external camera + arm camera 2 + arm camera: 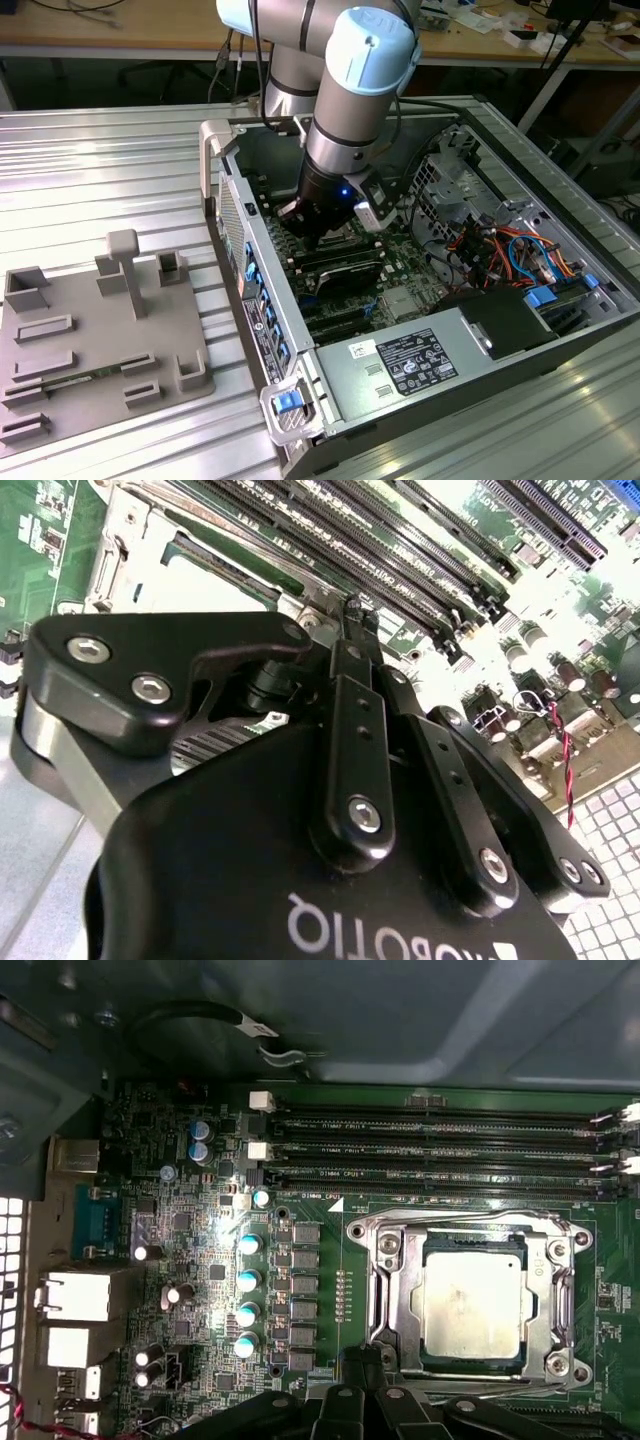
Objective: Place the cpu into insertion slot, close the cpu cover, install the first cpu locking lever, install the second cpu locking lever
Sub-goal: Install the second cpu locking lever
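The gripper (362, 1355) has its black fingers (352, 710) drawn narrow together, and we see nothing held between them. In the first wrist view its tips sit right at the edge of the cpu cover (388, 1295), at the side away from the long black memory slots (440, 1150); whether they touch the metal we cannot tell.

The cpu (470, 1305) lies flat in the insertion slot (422, 1305), silvery-grey top upward, with a dark border around it. The cpu cover is down over it, and the chip shows through the square window of the frame.

Beside the socket on the green motherboard (200, 1240) stands a row of pale-topped capacitors (248, 1280).

In the exterior view the gripper (322, 235) reaches down inside an open computer case (330, 385) lying on a ribbed metal table (100, 170) — the arm (350, 90) comes in from above. On the exterior view's left, well apart from the case, rests a grey fixture tray (90, 340).
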Robot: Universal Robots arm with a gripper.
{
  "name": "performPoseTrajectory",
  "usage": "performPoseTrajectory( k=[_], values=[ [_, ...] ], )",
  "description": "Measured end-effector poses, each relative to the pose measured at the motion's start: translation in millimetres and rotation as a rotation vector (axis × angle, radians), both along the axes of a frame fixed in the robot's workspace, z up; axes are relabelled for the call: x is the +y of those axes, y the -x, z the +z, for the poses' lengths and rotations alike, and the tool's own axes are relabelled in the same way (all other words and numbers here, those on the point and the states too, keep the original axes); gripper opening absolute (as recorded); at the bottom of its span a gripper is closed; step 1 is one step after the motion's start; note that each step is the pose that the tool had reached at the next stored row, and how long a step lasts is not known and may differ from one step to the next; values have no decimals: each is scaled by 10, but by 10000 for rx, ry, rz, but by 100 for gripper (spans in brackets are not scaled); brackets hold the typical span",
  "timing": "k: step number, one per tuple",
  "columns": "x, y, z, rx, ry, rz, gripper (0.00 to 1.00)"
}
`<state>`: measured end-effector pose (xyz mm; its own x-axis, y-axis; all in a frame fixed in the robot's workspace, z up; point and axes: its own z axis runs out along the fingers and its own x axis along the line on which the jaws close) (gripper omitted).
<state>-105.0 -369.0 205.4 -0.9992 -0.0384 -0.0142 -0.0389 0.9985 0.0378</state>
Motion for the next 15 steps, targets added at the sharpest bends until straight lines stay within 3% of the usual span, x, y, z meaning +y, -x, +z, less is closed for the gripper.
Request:
performPoseTrajectory(
  k=[3,13,15],
  values=[
    [9,0,24,-3,-5,-1,11],
    [76,-1,309,0,0,0,11],
    [106,-25,359,0,-2,2,11]
  ],
)
